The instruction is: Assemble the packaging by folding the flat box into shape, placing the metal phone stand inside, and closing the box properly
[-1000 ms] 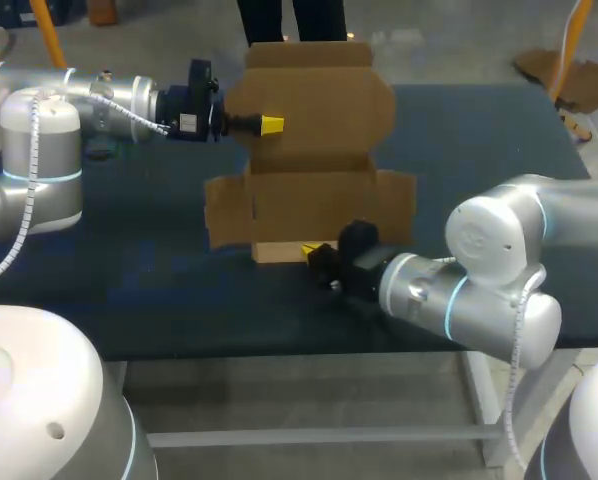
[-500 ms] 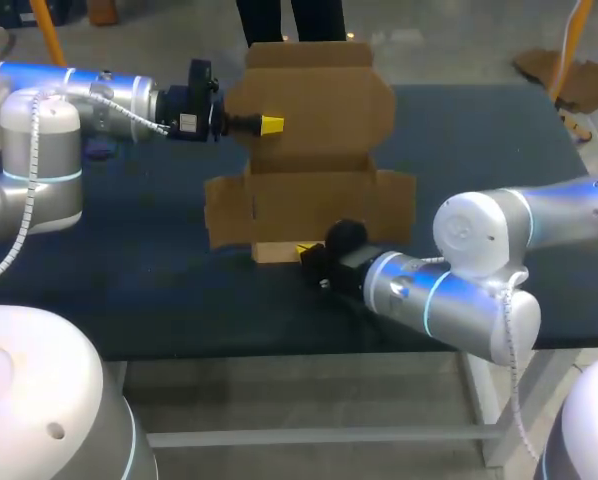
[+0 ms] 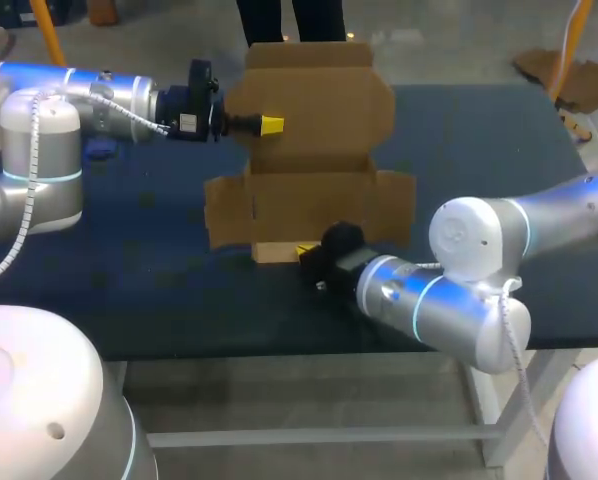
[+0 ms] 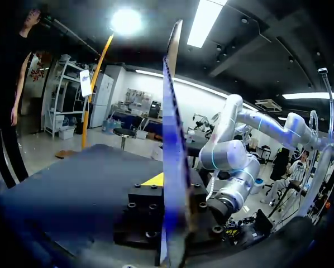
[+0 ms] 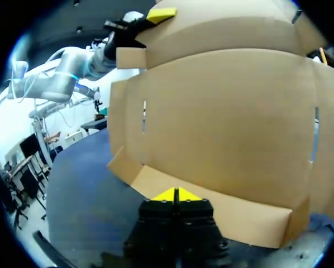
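Head: box [image 3: 314,190] is half-folded and stands upright mid-desk [image 3: 129,270], with side flaps out and the top panel [image 3: 319,95] raised. The left fingers [image 3: 271,125] come in from the left and grip the top panel's left edge, with one yellow tip on the near face. The right fingers [image 3: 306,250] sit low at the desk, at the box's bottom flap [image 3: 275,252].

Left wrist: the panel [image 4: 172,139] is seen edge-on and runs straight between the fingers. Only one yellow tip [image 4: 152,180] shows because the other is behind the cardboard. It looks clamped from both sides.

Right wrist: the fingers [image 5: 166,195] are closed, tip to tip, with nothing between them. They are just in front of the bottom flap [image 5: 223,215], and I can't tell if they touch it. The box wall [image 5: 223,128] stands ahead with its slots visible. The left fingers [image 5: 158,14] are at the top panel's edge.
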Robot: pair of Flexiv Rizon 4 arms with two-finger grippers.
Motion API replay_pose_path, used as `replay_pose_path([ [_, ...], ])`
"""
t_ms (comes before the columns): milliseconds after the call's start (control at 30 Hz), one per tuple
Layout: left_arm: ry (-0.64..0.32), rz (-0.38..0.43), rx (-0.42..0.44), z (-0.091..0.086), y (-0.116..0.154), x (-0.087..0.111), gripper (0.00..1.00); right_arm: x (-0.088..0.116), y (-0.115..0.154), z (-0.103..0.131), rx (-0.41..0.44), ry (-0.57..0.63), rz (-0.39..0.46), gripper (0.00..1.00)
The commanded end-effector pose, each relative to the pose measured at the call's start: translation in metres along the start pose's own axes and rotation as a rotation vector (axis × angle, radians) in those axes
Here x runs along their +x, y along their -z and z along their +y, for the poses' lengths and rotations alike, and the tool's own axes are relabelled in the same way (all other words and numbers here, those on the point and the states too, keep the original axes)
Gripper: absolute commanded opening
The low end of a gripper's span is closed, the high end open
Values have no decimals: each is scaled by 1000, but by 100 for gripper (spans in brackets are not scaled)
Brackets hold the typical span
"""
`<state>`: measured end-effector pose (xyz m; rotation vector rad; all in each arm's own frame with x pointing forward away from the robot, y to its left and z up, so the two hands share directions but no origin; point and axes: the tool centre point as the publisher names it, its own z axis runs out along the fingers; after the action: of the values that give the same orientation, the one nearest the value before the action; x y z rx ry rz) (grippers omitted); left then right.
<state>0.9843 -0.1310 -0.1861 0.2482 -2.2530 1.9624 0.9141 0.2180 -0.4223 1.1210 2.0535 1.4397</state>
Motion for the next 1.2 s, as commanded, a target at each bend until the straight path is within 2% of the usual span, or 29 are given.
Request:
replay_pose_path([
  [33, 0, 5, -1, 1, 1, -1, 0, 1, 0, -6, -4, -1, -83, 0],
  [567, -5, 10, -8, 2, 1, 1, 0, -3, -4, -8, 4, -8, -89, 0],
  [1200, -45, 26, -36, 13, 0, 21, 0, -3, -4, -8, 4, -8, -89, 0],
])
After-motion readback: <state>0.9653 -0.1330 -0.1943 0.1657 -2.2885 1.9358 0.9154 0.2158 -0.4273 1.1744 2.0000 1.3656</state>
